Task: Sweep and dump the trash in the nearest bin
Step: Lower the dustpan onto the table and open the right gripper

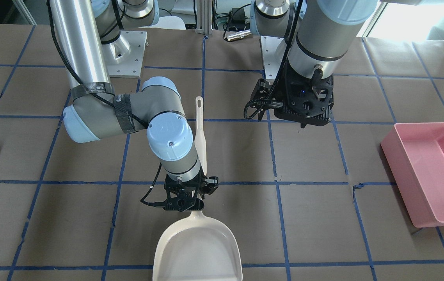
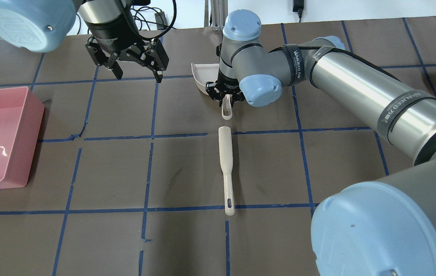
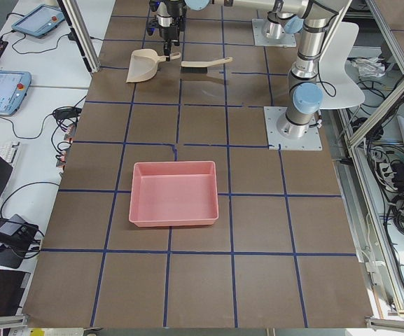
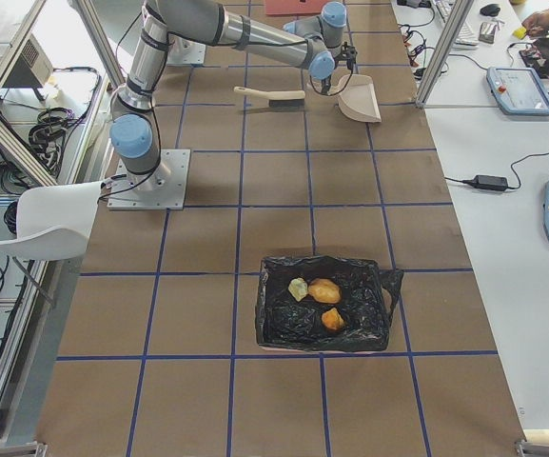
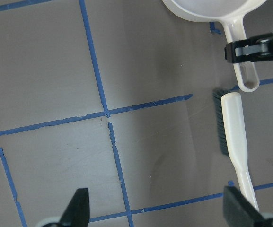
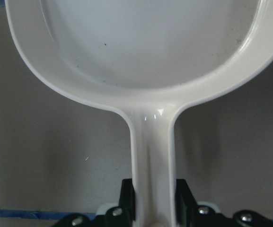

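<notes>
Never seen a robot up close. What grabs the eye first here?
The right gripper clamped on the handle of a cream dustpan, mid-table, with the matching brush lying loose in line with it. The left gripper hangs open nearby. At the table's end on the robot's right, a black-lined bin holds the trash lumps.

Three lumps of trash (image 4: 324, 290), one pale yellow-green and two orange-tan, lie close together on the floor of the black-lined bin (image 4: 377, 314).
</notes>
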`<act>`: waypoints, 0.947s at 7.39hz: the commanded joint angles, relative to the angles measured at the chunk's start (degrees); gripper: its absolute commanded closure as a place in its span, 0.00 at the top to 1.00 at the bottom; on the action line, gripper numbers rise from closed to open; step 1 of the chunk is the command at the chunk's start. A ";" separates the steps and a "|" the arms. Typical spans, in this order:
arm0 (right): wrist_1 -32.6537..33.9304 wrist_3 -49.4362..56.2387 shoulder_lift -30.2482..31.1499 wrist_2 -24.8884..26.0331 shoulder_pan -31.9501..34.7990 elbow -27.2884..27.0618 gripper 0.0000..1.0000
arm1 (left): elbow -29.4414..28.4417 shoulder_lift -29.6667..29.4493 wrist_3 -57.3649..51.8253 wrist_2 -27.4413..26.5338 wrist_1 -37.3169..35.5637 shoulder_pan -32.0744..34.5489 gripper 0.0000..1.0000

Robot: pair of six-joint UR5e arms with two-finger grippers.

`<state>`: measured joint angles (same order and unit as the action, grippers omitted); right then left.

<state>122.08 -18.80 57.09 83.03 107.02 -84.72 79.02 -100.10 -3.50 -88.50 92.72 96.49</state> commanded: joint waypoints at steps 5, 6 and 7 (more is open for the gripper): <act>1.84 2.01 -0.49 0.03 1.00 -0.09 0.91 | 0.00 -0.01 -0.02 0.00 0.00 -0.08 1.00; 2.29 2.19 -0.49 0.12 0.83 0.08 1.00 | 0.00 -0.01 -0.02 0.00 0.00 -0.08 1.00; 2.38 2.19 -0.40 -0.14 0.83 0.26 1.00 | 0.00 -0.01 -0.02 -0.09 0.00 -0.08 1.00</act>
<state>124.14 -16.77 56.66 83.07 107.91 -84.65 79.01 -100.09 -3.51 -88.53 92.72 96.43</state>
